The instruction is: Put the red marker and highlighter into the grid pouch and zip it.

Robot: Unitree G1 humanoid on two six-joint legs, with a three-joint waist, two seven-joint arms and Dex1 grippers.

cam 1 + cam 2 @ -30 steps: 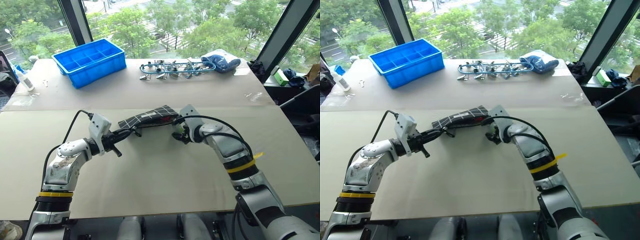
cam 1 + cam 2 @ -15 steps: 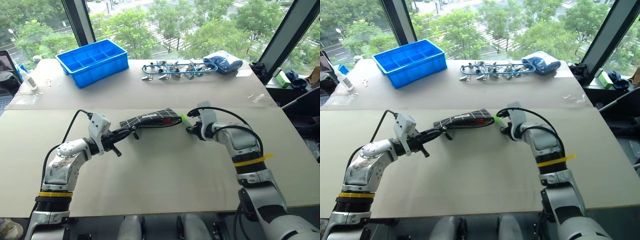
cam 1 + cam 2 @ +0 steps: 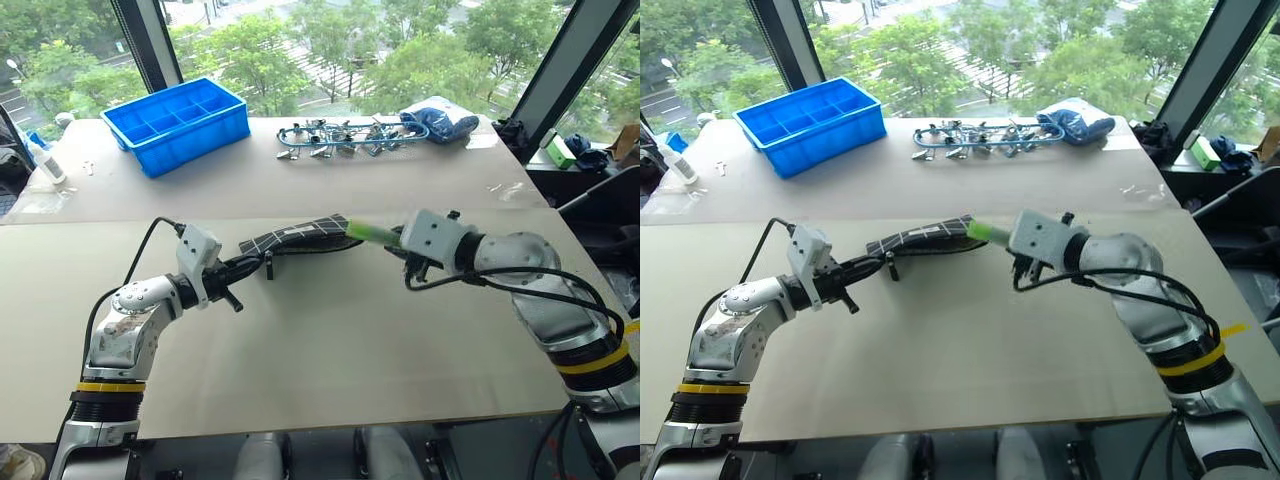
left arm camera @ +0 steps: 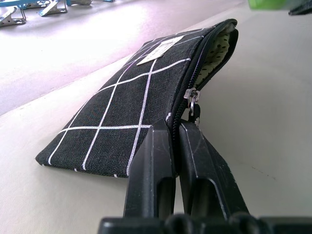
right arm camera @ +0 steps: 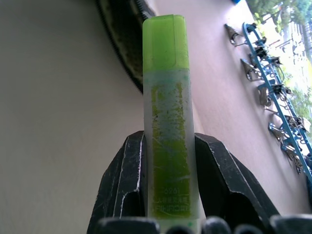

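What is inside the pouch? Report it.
Through the pouch's open mouth only pale dotted lining shows; deeper inside is hidden. The highlighter is outside, gripped by the right gripper.

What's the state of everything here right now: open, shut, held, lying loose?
Grid pouch: zipper open, held above the table at its zipper end.
Left claw: shut on the grid pouch.
Highlighter: capped, held off the table, cap toward the pouch's mouth.
Right claw: shut on the highlighter.
Blue bin: compartments look empty.
Metal clips: attached to a blue oval rack on the table.
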